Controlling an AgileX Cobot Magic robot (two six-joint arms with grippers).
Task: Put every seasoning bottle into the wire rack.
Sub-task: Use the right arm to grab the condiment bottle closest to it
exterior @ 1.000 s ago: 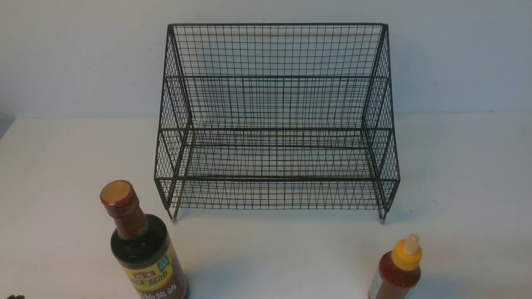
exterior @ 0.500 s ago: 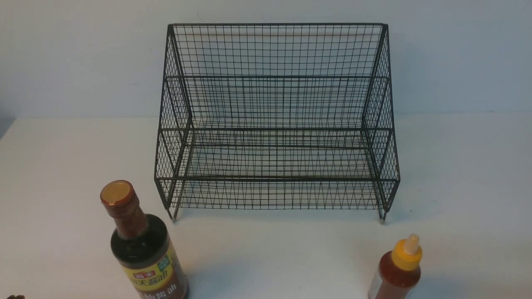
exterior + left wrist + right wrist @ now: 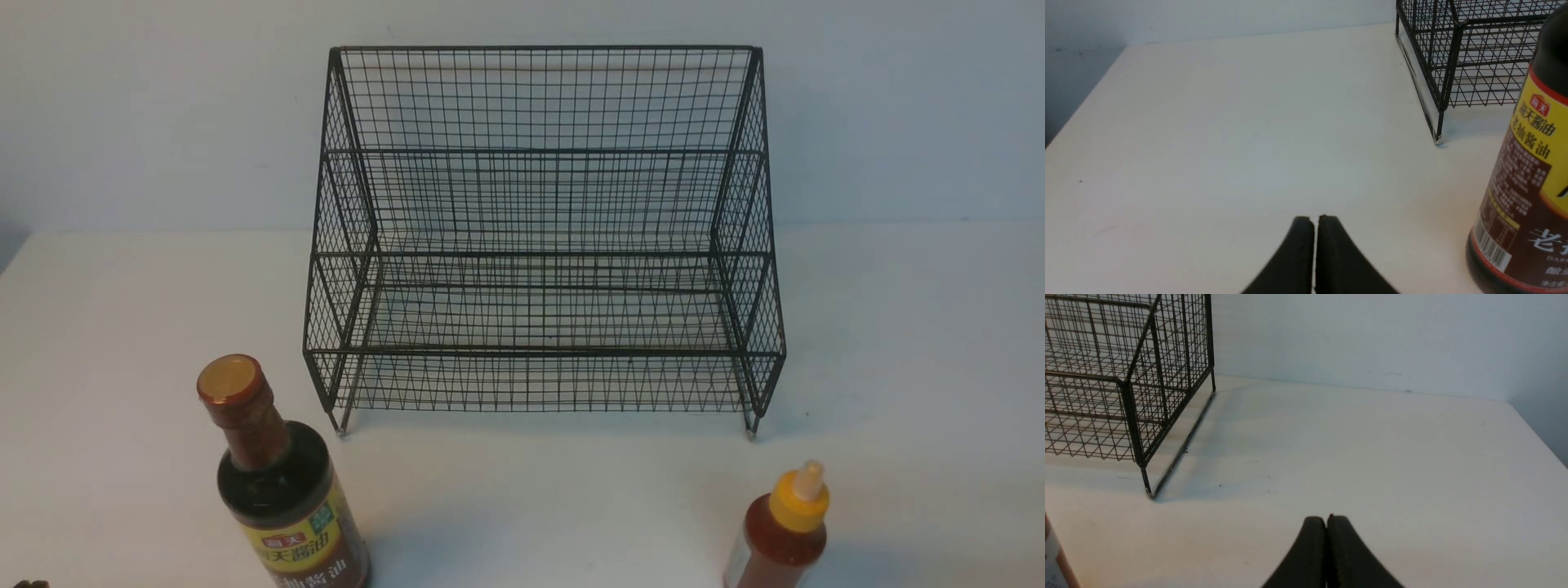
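Nearest the robot: L gripper (image 3: 1314, 221), jaws pressed together w/ nothing between, low over the white table (image 3: 1208, 143). R gripper (image 3: 1327, 521) is the same, closed tight on nothing. Next out, both bottles stand upright on the table near its front edge: soy-sauce bottle (image 3: 282, 498) front-left, close to the L gripper but not touched; red-sauce bottle (image 3: 780, 531) front-right, well apart from it. Beyond them, centred by the back wall (image 3: 163, 122), is the wire rack (image 3: 539, 245), its 2 tiers holding nothing. So 0 of 2 placed, and the step in hand looks like the approach before the 1st pick. Next move prob. needs a gripper to spread its jaws wide enough for a bottle body, close around it, then lift it clear of the rack's front rail, keeping it upright.
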